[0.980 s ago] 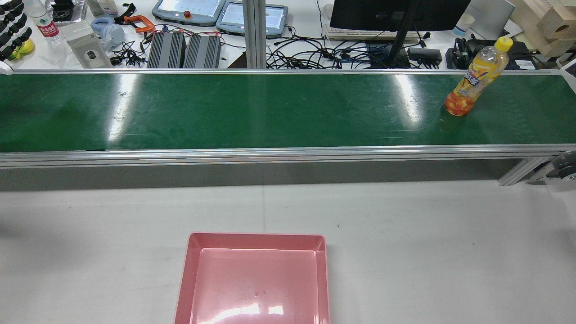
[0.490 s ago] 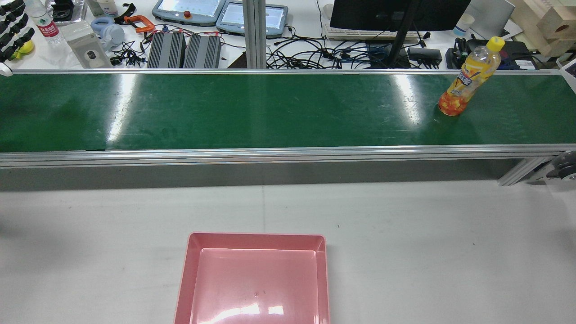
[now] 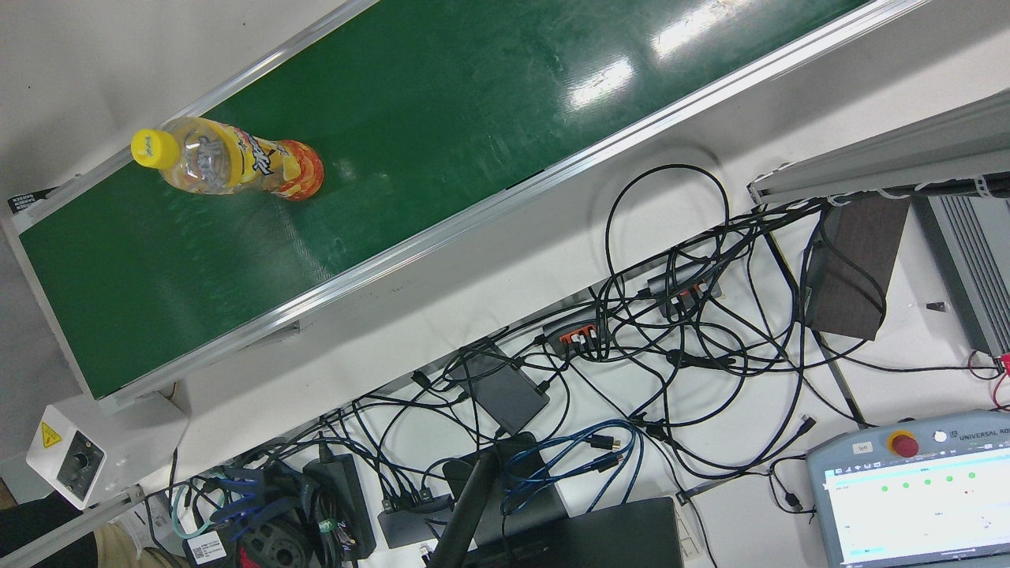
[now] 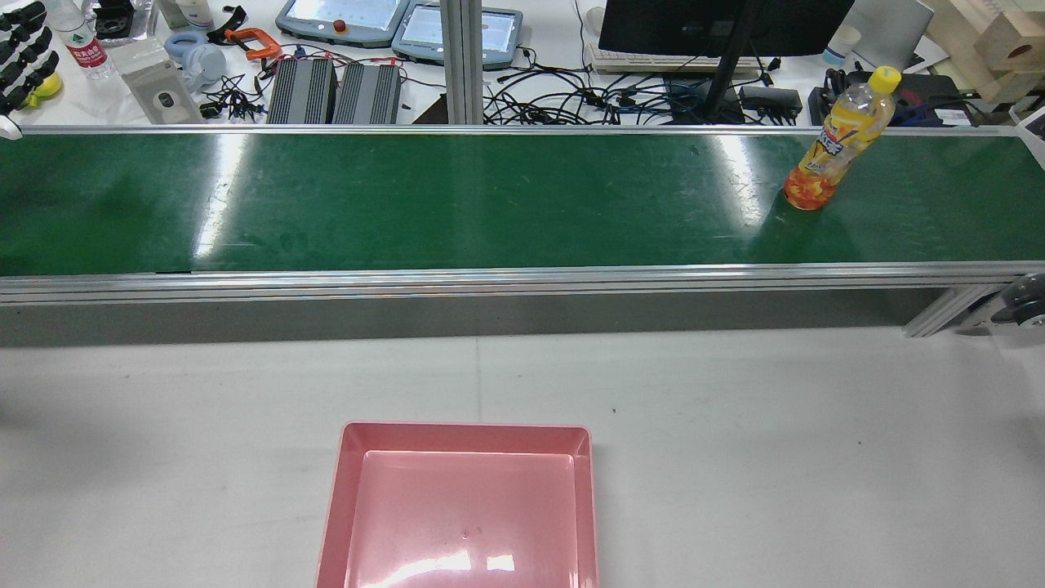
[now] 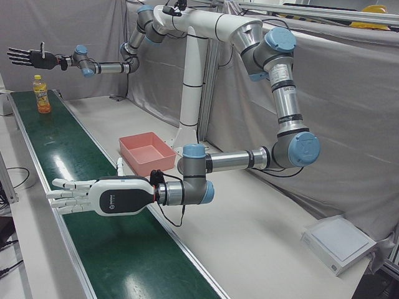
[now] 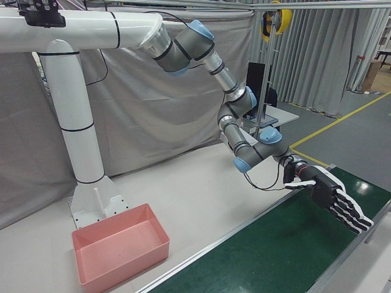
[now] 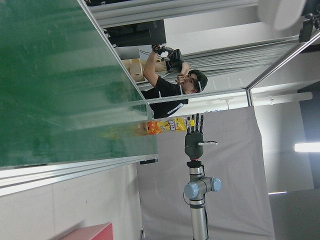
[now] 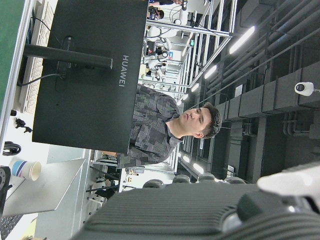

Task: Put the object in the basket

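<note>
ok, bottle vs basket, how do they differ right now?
The bottle stands upright on the green belt; the basket sits on the white table. The bottle is tall, narrow, yellow and orange; the basket is low, wide, pink and empty. Shared: neither is being held.

One orange drink bottle (image 4: 836, 147), one pink basket (image 4: 461, 506), one green conveyor belt (image 4: 490, 204), two open hands (image 5: 78, 194) (image 5: 28, 58)

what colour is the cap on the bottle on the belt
Yellow; the bottle cap shows best in the front view.
</note>
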Controlling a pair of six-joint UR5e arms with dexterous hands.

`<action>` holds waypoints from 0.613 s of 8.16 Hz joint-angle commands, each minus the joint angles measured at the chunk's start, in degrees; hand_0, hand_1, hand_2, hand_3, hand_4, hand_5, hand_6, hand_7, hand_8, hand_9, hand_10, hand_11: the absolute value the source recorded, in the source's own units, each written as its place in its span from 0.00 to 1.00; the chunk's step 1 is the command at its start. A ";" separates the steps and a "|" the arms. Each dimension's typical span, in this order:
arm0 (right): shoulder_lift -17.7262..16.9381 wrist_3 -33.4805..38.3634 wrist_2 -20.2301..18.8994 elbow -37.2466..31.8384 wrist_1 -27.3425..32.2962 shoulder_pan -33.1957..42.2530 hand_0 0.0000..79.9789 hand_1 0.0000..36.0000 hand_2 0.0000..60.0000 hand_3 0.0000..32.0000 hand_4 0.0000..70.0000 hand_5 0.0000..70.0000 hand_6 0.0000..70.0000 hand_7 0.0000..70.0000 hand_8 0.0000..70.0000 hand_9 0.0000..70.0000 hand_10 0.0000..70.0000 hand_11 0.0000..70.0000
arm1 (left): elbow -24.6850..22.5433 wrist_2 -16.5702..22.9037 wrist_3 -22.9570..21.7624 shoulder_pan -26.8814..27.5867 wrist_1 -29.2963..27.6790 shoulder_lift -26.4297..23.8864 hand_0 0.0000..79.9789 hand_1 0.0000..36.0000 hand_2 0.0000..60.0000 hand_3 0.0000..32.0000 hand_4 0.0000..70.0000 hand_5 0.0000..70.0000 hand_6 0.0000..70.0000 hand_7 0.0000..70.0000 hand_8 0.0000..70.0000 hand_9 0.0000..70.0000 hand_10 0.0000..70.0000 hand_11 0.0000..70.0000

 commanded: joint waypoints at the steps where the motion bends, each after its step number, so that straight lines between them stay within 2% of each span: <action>1: 0.06 0.00 0.00 0.00 -0.04 0.00 0.00 0.00 0.00 0.00 0.00 0.00 0.00 0.00 0.00 0.00 0.00 0.00 | 0.06 0.09 -0.14 0.00 -0.10 -0.01 0.80 0.33 0.00 0.00 0.00 0.21 0.00 0.00 0.00 0.00 0.00 0.00; 5: -0.02 0.00 0.00 0.00 -0.04 0.00 0.00 0.00 0.00 0.00 0.00 0.00 0.00 0.00 0.00 0.00 0.00 0.00 | -0.03 0.00 -0.23 -0.09 -0.10 -0.01 0.82 0.34 0.00 0.00 0.00 0.02 0.00 0.01 0.00 0.00 0.00 0.01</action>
